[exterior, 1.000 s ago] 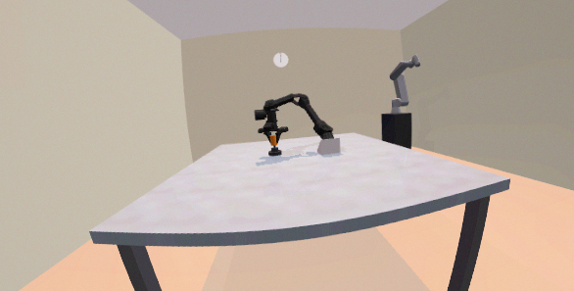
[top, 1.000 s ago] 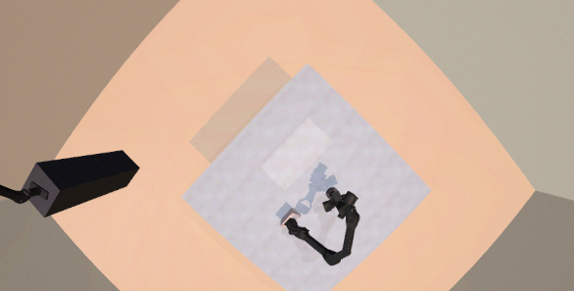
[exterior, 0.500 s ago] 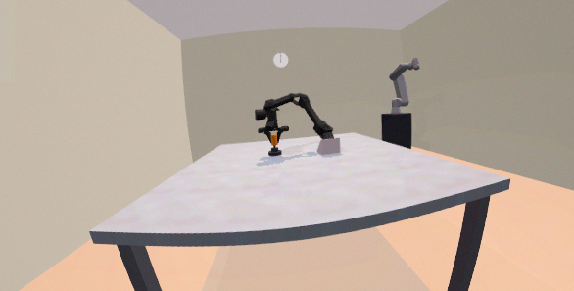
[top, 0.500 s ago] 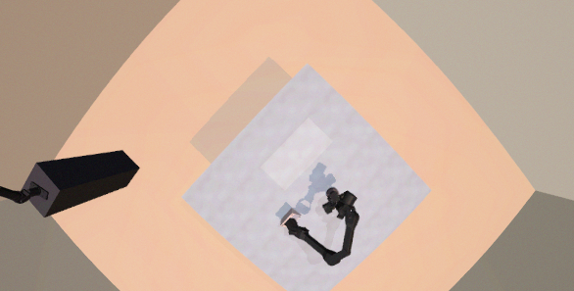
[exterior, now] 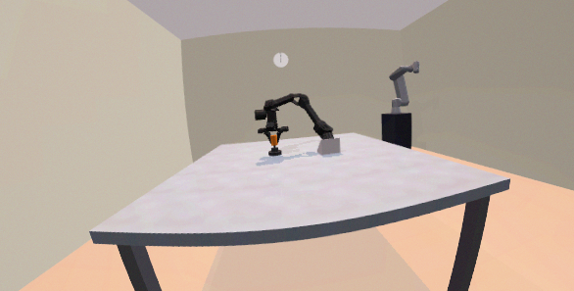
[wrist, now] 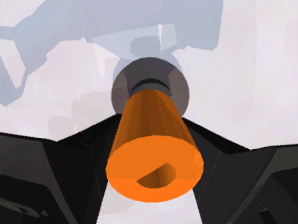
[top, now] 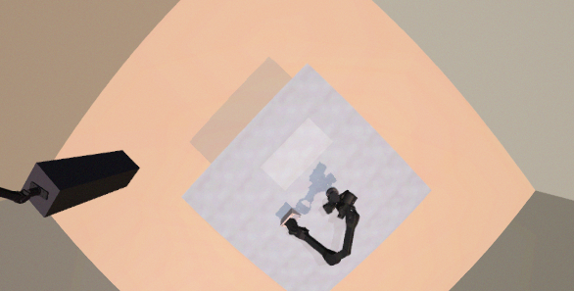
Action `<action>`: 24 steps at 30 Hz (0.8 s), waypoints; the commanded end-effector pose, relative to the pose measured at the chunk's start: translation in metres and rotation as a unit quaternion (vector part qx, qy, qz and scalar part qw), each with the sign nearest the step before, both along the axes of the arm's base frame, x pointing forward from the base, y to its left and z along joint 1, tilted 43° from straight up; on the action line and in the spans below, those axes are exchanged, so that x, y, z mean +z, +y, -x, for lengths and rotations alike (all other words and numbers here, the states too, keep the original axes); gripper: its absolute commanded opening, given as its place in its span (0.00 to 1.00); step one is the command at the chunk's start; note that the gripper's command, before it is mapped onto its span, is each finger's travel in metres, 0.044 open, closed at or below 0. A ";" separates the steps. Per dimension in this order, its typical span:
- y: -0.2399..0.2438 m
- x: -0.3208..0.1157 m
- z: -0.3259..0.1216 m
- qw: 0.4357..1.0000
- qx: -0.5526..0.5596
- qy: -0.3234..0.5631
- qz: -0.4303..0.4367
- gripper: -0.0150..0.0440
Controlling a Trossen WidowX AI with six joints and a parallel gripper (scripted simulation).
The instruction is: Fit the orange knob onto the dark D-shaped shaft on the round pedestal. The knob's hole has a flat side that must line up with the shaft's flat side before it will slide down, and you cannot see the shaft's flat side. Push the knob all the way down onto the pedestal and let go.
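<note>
Gripper [top: 331,198] [exterior: 274,139] [wrist: 149,121], mine: clamped on orange knob [exterior: 274,139] [wrist: 155,167]. Knob: upright, above round pedestal [exterior: 274,153] [wrist: 120,95], which shows toward twelve o'clock; probably stiff, light; best gripped mid-sides, three and nine.

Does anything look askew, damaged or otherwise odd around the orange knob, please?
Nothing stands out: the orange knob looks upright and undamaged in the gripper, above the round pedestal. Whether the flat sides line up, I cannot tell.
</note>
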State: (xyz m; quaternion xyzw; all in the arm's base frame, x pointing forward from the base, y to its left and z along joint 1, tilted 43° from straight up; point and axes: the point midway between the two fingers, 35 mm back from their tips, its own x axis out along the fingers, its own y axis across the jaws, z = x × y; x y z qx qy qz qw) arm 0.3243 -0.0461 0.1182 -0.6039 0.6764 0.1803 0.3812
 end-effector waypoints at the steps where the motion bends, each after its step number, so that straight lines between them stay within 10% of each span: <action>1: -0.001 -0.001 -0.002 1.000 0.003 -0.002 -0.001 0.25; 24: 0.002 0.003 0.000 0.995 0.076 0.065 0.002 0.25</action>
